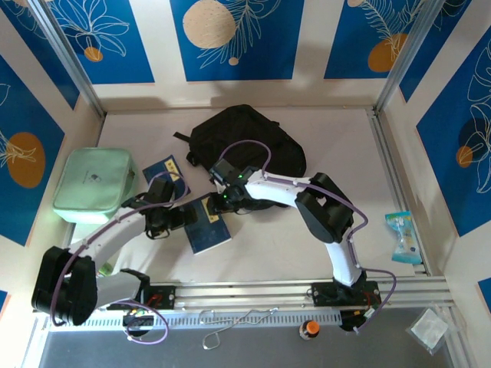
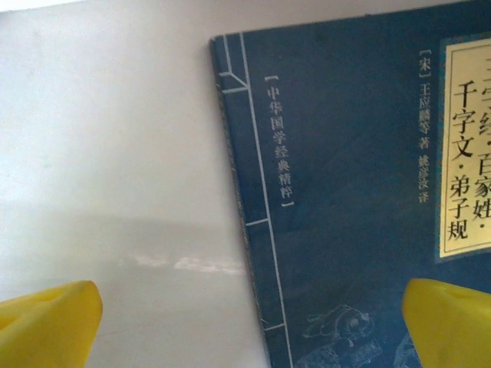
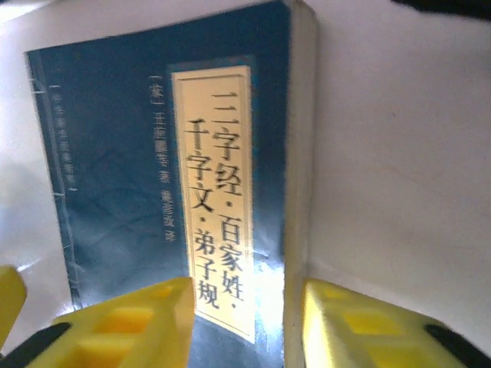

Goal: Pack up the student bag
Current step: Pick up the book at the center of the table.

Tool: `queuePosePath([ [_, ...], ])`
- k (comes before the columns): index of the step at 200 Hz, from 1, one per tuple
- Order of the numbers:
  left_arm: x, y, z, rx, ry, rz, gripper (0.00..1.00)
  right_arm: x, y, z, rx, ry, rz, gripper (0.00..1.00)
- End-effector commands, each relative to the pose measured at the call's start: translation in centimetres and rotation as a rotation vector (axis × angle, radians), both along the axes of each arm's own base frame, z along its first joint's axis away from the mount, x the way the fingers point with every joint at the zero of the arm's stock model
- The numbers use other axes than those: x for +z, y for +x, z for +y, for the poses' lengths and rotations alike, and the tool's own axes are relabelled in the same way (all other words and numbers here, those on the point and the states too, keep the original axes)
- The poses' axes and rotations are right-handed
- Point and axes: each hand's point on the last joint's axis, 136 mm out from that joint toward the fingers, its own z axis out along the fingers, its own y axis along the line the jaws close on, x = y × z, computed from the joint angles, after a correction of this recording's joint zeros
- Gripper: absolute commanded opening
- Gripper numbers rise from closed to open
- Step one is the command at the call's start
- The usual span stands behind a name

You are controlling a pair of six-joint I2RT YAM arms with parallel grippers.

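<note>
The student bag (image 1: pixel 239 140), a black soft backpack, lies at the back middle of the table. In front of it a dark blue book (image 1: pixel 209 228) with a cream title strip lies flat. My left gripper (image 1: pixel 170 218) is open at the book's left side; its yellow fingertips (image 2: pixel 46 328) straddle the spine edge (image 2: pixel 244 230), one over the table, one over the cover. At the book's far end my right gripper (image 1: pixel 224 201) is partly open, low and closing. One of its fingers (image 3: pixel 130 326) is over the cover (image 3: pixel 115 169), the other beside the page edge (image 3: pixel 301 153).
A mint-green zip case (image 1: pixel 95 184) sits at the left. A second blue book (image 1: pixel 164 169) lies between it and the bag. A snack packet (image 1: pixel 403 236) lies just inside the right rail. An orange-capped item (image 1: pixel 309 328) is at the near edge.
</note>
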Motion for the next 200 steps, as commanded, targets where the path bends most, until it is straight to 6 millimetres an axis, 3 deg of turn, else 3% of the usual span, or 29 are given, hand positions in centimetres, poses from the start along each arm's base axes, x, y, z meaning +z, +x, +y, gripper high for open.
queuePosePath([
  [1,0.5,0.4,-1.4,0.011,-0.104,-0.016,1.0,-0.5,-0.5,-0.4,0.008,-0.042,0.042,0.34],
  [91,-0.8,0.7,-2.8,0.07,-0.194,0.05,0.86,-2.0,-0.8,-1.4,-0.02,-0.109,0.094,0.21],
  [140,-1.7,0.7,-3.2,0.09,-0.23,0.061,0.75,-2.5,-0.8,-1.8,-0.031,-0.128,0.109,0.21],
  [172,-1.1,1.4,-4.6,0.075,-0.307,0.047,0.66,-2.5,-0.9,-1.6,-0.04,-0.114,0.136,0.21],
  [200,-0.7,1.7,-4.8,0.076,-0.328,0.029,0.65,-2.3,-0.7,-1.3,-0.051,-0.097,0.147,0.21],
])
